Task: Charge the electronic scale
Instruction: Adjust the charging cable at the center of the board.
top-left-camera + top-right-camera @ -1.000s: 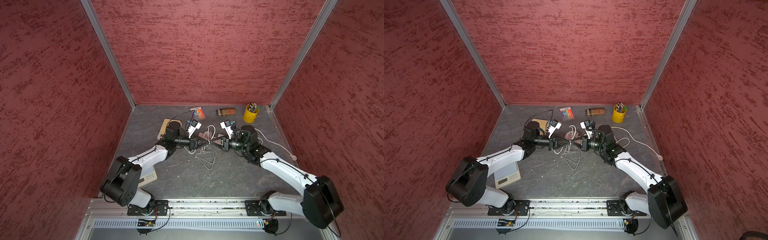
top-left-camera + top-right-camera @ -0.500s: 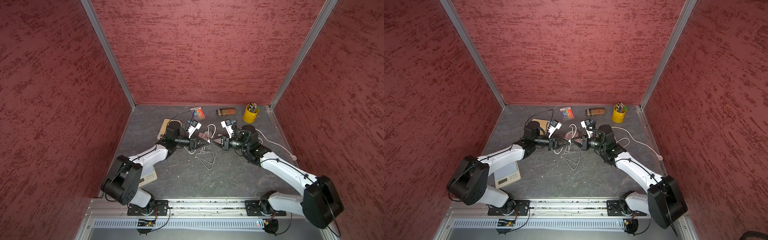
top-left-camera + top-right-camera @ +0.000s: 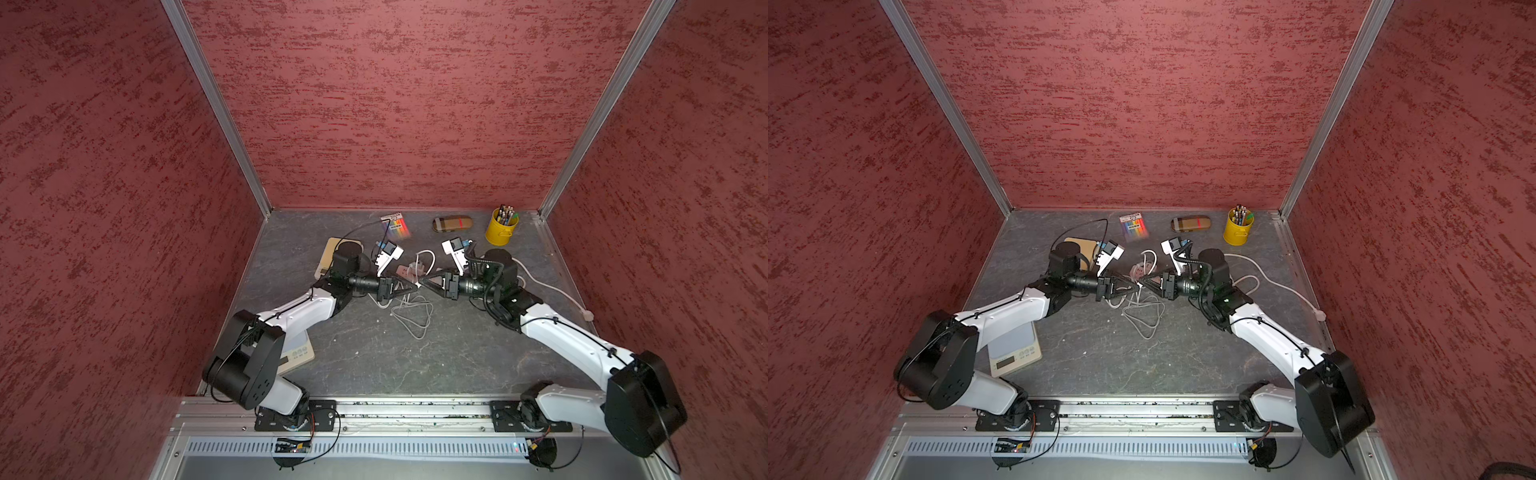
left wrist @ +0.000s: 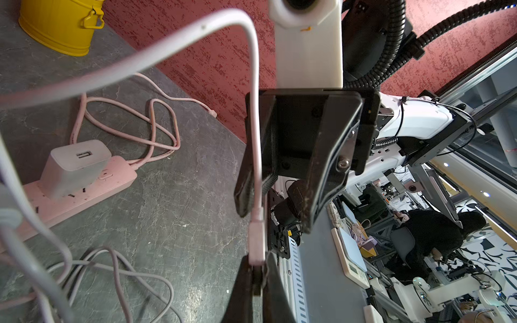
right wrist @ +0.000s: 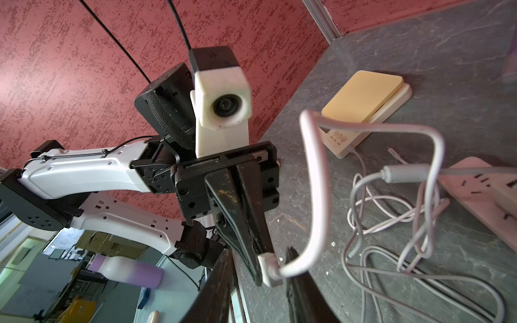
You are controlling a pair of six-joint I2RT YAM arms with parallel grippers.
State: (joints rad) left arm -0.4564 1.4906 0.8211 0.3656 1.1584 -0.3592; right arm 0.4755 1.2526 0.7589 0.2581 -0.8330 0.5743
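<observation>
My left gripper is shut on the metal tip of a white cable plug, held above the table's middle. Facing it tip to tip, my right gripper is open, its fingers on either side of the plug without pinching it. In both top views the two grippers meet. One beige scale with a display lies front left, partly under my left arm. A second beige-topped scale lies back left, with a thin cable at its edge. A grey charger sits in the pink power strip.
Loose grey cable loops lie under the grippers. A yellow pencil cup, a brown pencil case and a pack of coloured markers stand along the back wall. The strip's white cord runs to the right edge.
My right gripper's jaws have parted and let go of the plug. The left gripper has closed fully on its tip. Both arms stay where they were.
</observation>
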